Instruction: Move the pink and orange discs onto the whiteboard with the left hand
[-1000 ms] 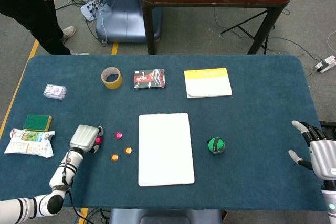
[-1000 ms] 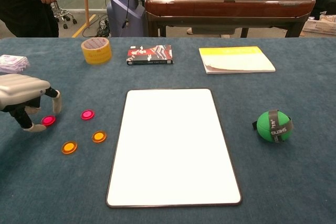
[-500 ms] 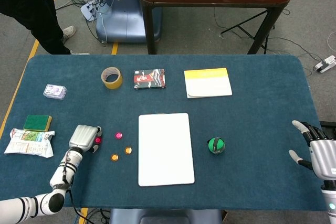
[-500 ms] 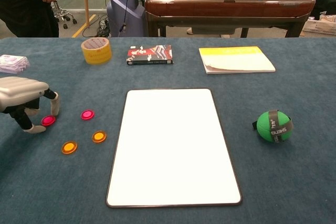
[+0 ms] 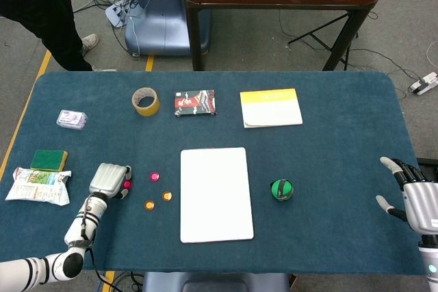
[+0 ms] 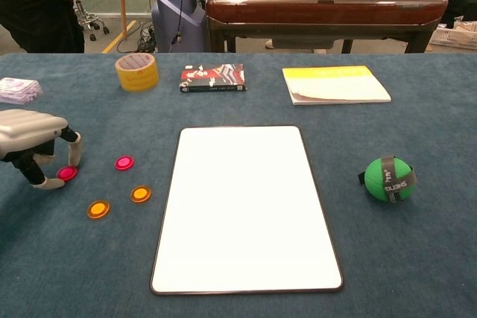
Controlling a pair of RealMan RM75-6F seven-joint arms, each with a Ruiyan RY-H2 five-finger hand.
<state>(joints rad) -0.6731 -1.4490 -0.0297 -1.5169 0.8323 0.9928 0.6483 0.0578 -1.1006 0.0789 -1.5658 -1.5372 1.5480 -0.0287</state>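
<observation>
Four little flat round discs sit on the dark blue felt table (image 6: 417,258), all left of the white rectangular whiteboard (image 6: 246,206), none of them on it. One pink disc (image 6: 67,173) is right under the left hand (image 6: 31,139), sitting between the downward-curled fingertips (image 6: 74,156) and the thumb, which rests on the cloth just beside it. Can't tell from either view whether the tips actually touch the disc; it looks bracketed, lying flat on the felt, not lifted. From the head view that same pink disc (image 5: 127,183) peeks out at the hand's (image 5: 109,180) right edge.

The second pink disc (image 6: 124,162) lies a bit further right, apart from the hand. The two orange discs sit nearer the robot: one (image 6: 140,194) closer to the whiteboard, the other (image 6: 98,208) to its left. Being round, they have no real long axis; all four lie face up. The whiteboard's long side runs away from the robot.

The right hand (image 5: 414,195) hangs at the far right table edge, fingers spread, holding nothing.

Also lying around: a green ball with a dark strap (image 6: 387,179), a yellow tape roll (image 6: 137,71), and a yellow-topped notepad (image 6: 335,84).
</observation>
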